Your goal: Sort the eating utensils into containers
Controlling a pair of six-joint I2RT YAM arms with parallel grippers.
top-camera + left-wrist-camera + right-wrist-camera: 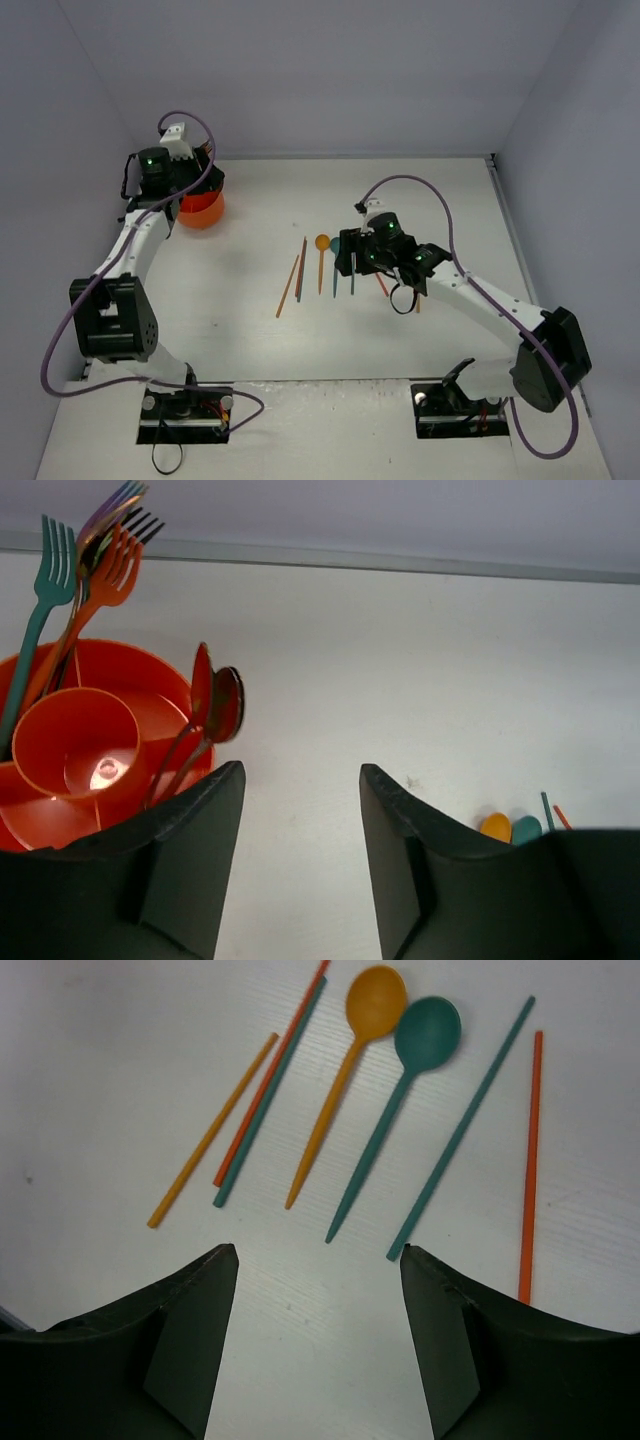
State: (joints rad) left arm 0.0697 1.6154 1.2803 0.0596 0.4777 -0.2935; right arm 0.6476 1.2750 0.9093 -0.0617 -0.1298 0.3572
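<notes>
Eating utensils (400, 1090): two spoons (372, 1005), five chopsticks (460, 1125) lay on surface (100, 1060) ahead of right gripper (318, 1255), jaws apart, probably poised to pick. Forks (105, 575) stood in cup (150, 670), ahead-left of left gripper (300, 770), likewise apart.

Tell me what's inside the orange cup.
Forks stand in the cup's far-left compartment, spoons in the right one; the centre well holds none. The left pincer covers its near part.

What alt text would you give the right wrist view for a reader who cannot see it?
A yellow spoon and a teal spoon lie side by side on a white table, three chopsticks on the picture's left, two more on its right. The open right gripper frames the bottom edge.
</notes>
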